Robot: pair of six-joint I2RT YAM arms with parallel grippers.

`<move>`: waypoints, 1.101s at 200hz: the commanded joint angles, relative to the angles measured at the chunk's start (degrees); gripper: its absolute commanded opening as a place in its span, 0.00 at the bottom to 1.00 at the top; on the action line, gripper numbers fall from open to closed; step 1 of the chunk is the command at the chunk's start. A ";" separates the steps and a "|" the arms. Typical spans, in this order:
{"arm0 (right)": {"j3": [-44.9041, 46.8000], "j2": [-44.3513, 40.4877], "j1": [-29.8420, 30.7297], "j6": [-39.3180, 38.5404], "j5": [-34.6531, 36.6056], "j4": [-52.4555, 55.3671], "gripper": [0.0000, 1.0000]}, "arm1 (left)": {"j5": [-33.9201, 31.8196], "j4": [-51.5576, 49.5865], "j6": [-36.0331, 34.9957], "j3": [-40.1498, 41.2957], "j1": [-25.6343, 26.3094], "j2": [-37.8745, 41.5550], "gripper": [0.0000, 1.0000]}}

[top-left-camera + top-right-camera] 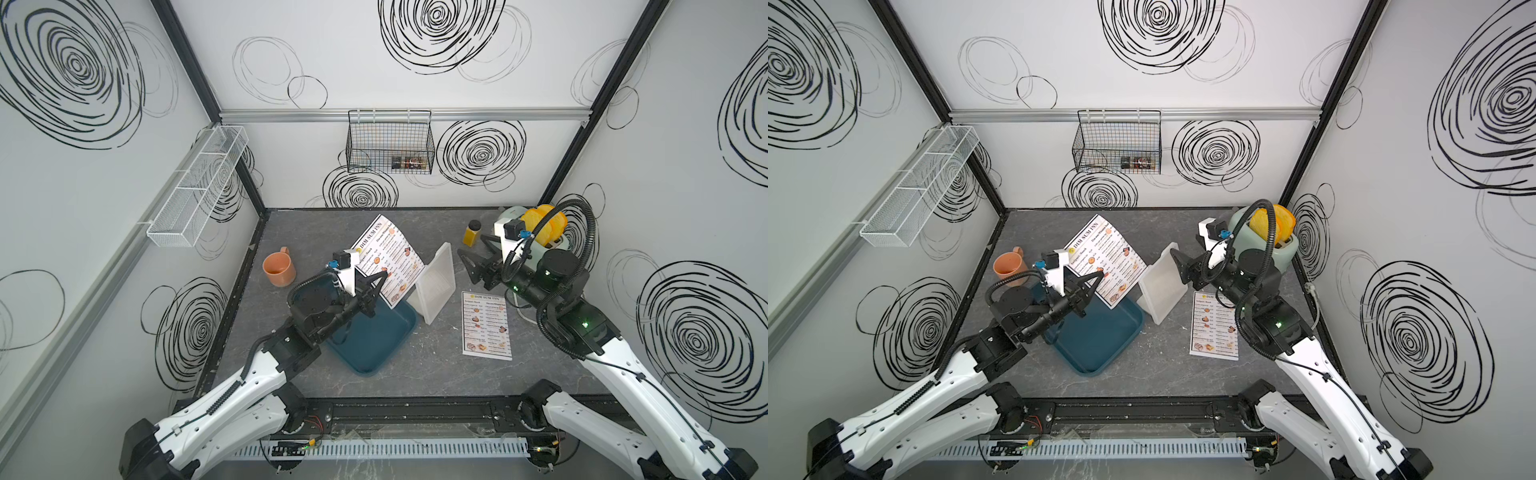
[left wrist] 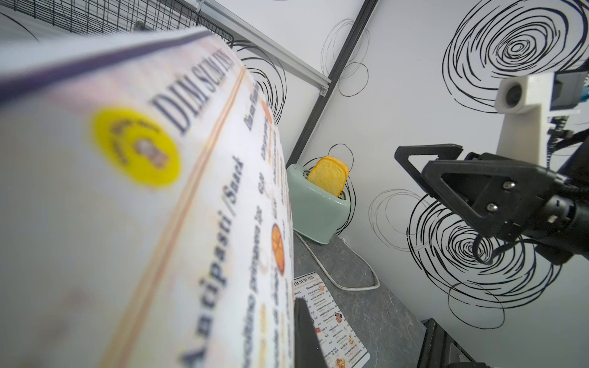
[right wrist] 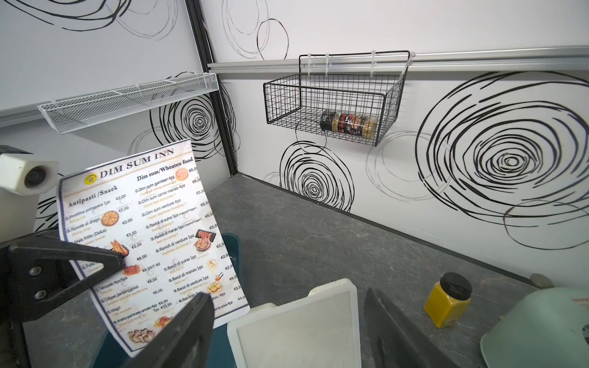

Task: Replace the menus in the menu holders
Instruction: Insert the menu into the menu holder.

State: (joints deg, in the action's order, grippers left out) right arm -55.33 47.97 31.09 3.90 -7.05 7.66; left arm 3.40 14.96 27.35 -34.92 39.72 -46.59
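Overhead view of a two-armed robot at a grey bench [image 1: 415, 374]. The left tool [image 1: 379, 277] is clamped shut on the side edge of one "DIM SUM INN" menu [image 1: 395, 257], holding the sheet in the air above the far end of a teal tray [image 1: 374, 345]. The sheet tilts, with its heading at the high end toward the back wall and its long axis sloping down toward the tray.

Just beside the held menu's lower right edge, on the robot's right, is the white menu holder [image 1: 436, 286], standing aslant on the bench with one lower corner at the tray's rim. Its long axis runs from that corner up and away toward the back. Its face looks blank, so it appears to be empty (whether sheet and frame actually touch cannot be made out from here).

The right tool [image 3: 287, 298] stands wide open and holds nothing. In the right wrist view its two dark fingers [image 3: 191, 321] sit to either side of the holder's upper end, apart from it as far as can be told. This is the nearer arm to the holder.

The second menu [image 1: 486, 324] lies flat on the bench, face up, right of the holder and below the right arm.

Judged from this, the coming move depends on the holder sitting between the two tools: the right tool is placed to steady the frame, while the sheet in the left tool would have to travel rightward and line its long axis up with the holder's
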 commanded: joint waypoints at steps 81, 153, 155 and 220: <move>-0.36 -0.41 0.58 0.38 0.63 0.69 0.78 | -0.23 2.83 0.98 1.25 -0.44 -0.61 0.00; -0.37 -0.41 0.74 0.49 0.81 0.69 0.78 | 0.12 5.69 0.87 0.99 -0.44 0.67 0.00; -0.32 -0.44 0.73 0.49 0.74 0.69 0.78 | 0.10 5.69 0.86 0.95 -0.44 0.68 0.00; -0.42 -0.54 0.84 0.40 1.07 0.86 0.78 | -0.74 4.29 1.22 1.52 -0.44 -0.23 0.00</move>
State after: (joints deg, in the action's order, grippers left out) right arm -55.33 47.97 31.57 4.08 -6.61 7.86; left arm 3.36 16.82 27.64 -34.06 39.68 -46.72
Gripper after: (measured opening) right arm 0.782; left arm 0.047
